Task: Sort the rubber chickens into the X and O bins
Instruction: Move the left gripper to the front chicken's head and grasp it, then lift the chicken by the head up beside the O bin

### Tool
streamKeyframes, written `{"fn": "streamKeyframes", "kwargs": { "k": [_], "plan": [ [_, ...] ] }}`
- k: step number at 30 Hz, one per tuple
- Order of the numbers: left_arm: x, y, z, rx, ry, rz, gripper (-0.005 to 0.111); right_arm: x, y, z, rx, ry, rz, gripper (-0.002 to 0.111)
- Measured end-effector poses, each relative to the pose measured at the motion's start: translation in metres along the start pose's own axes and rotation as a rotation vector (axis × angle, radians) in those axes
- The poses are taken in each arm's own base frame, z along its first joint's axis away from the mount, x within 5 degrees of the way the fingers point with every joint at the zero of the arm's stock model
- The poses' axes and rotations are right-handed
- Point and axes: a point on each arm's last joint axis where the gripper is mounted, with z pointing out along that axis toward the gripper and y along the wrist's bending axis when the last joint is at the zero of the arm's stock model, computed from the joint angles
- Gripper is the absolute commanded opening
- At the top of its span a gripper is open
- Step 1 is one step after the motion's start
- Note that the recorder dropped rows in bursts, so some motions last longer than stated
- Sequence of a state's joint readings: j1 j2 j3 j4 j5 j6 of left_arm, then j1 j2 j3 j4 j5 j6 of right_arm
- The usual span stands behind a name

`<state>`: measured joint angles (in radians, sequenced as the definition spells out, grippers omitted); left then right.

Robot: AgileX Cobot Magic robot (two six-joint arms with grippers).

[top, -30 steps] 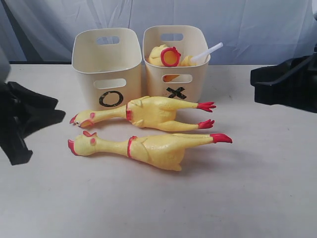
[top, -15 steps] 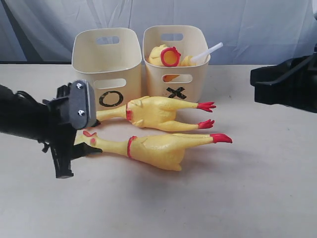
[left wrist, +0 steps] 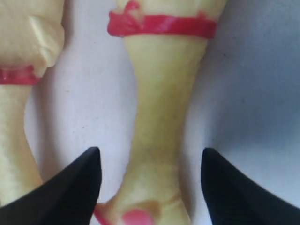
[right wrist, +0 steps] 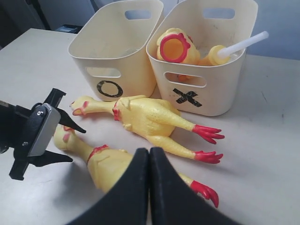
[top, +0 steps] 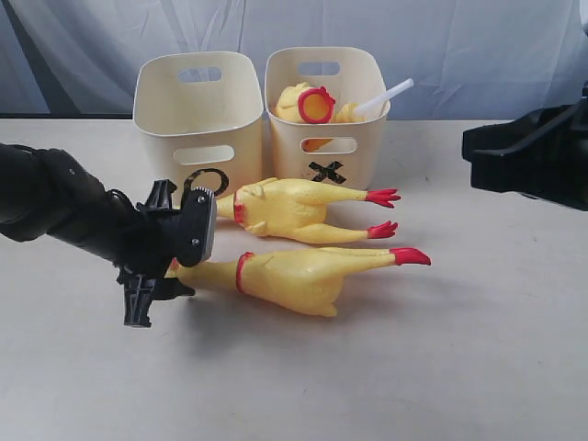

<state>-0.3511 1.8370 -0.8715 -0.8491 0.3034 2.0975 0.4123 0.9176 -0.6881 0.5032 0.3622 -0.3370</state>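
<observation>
Two rubber chickens lie on the table in front of the bins, the near one point(top: 294, 276) and the far one point(top: 294, 207). A third chicken point(top: 308, 103) with a white tube point(top: 386, 96) sits in the X bin point(top: 326, 147). No chicken shows in the O bin point(top: 197, 106) beside it. My left gripper point(top: 152, 257) is open and straddles the near chicken's neck point(left wrist: 159, 93) just behind the head, its fingertips point(left wrist: 89, 164) apart from the rubber. My right gripper point(right wrist: 149, 152) is shut on nothing and hovers off to the right.
Grey cloth hangs behind the bins. The right arm's black body point(top: 524, 165) sits at the table's right edge. The far chicken's neck point(left wrist: 18, 93) lies close beside the left gripper's finger.
My left arm has swung in from the left and come down over the near chicken's head and neck, hiding the head. The right arm and the chickens have not moved.
</observation>
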Motion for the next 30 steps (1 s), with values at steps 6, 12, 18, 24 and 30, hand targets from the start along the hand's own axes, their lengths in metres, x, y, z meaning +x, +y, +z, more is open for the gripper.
{"fn": "streamKeyframes", "kwargs": {
  "k": [6, 12, 18, 24, 30],
  "plan": [
    [0.004, 0.002, 0.010, -0.005, 0.025, 0.006, 0.058, 0.000, 0.000, 0.000, 0.000, 0.000, 0.000, -0.001],
    [0.005, 0.002, 0.015, 0.004, 0.029, 0.004, 0.015, 0.000, 0.000, 0.000, -0.001, 0.000, 0.002, -0.001],
    [0.004, 0.001, 0.015, 0.017, 0.021, 0.004, 0.000, 0.000, 0.000, 0.000, -0.001, 0.000, 0.002, -0.001],
    [0.001, -0.002, 0.012, 0.053, -0.004, 0.012, 0.000, 0.000, 0.000, 0.000, -0.001, 0.000, 0.002, -0.001],
    [-0.009, -0.008, -0.004, 0.138, -0.080, 0.050, 0.000, 0.000, 0.000, 0.000, -0.001, 0.000, 0.002, -0.001]
  ]
}}
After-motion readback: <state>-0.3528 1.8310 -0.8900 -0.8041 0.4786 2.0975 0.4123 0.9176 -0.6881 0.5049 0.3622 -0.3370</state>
